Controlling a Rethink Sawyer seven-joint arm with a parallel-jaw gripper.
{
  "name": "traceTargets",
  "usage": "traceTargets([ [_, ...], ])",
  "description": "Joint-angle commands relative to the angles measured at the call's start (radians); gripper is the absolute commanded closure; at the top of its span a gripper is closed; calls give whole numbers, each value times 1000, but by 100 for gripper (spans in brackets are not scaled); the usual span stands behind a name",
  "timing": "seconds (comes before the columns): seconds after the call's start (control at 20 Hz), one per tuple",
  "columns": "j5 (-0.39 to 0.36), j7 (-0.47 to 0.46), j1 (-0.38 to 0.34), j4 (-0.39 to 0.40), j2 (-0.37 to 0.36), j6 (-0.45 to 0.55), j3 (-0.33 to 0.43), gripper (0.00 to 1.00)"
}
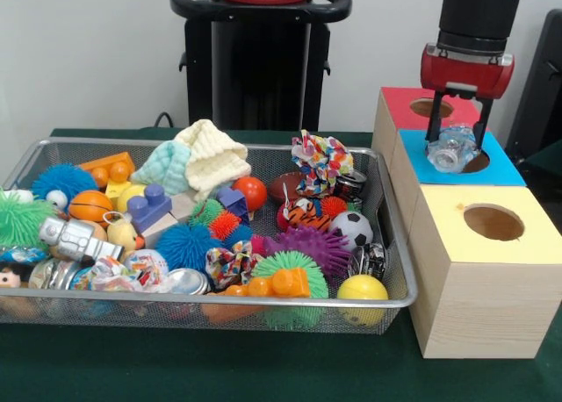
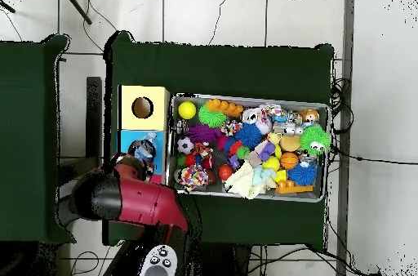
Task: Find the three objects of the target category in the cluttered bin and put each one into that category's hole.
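Observation:
The cluttered bin (image 1: pixel 397 244) is a wide silver wire-mesh basket full of toys; it also shows in the overhead view (image 2: pixel 320 108). Three wooden boxes stand beside it, each with a round hole: red top (image 1: pixel 399 104), blue top (image 1: pixel 507 167), yellow top (image 1: pixel 439 226). My gripper (image 1: pixel 455 144) hangs right over the blue box's hole (image 1: pixel 477 162). It is shut on a crumpled clear plastic bottle (image 1: pixel 450 149), with one finger on each side. The bottle touches or nearly touches the hole's rim. In the overhead view the bottle (image 2: pixel 146 147) lies over the blue box (image 2: pixel 129 140).
The bin holds spiky rubber balls, a soccer ball (image 1: pixel 354 227), a yellow ball (image 1: pixel 363 288), toy bricks, cloths (image 1: pixel 211 156) and shiny wrappers. The robot's pedestal (image 1: pixel 259 51) stands behind the bin. In the overhead view my red arm (image 2: pixel 135 195) covers the red box.

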Motion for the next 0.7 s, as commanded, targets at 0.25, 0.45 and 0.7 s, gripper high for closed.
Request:
traceTargets([
  [0.25,82,256,-11,-73,81,-53,9,100],
  [0.45,82,255,-11,-68,77,-61,10,100],
  [0.7,80,255,-12,-70,93,-92,14,100],
])
